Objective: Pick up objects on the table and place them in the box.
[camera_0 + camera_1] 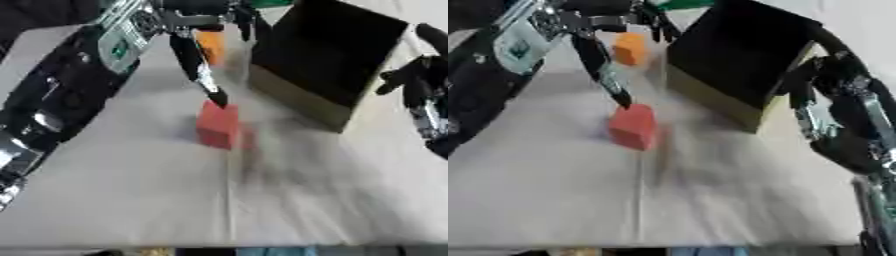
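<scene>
Leftmost, the left hand (188,40) is seen with one finger (203,75) stretched straight down, its tip above the red block (218,126) on the table (131,190); nothing is gripped. An orange block (630,48) is seen behind, just left of the dark open box (324,60). Rightmost, the right hand (820,100) is held beside the box, fingers too blurred to tell.
</scene>
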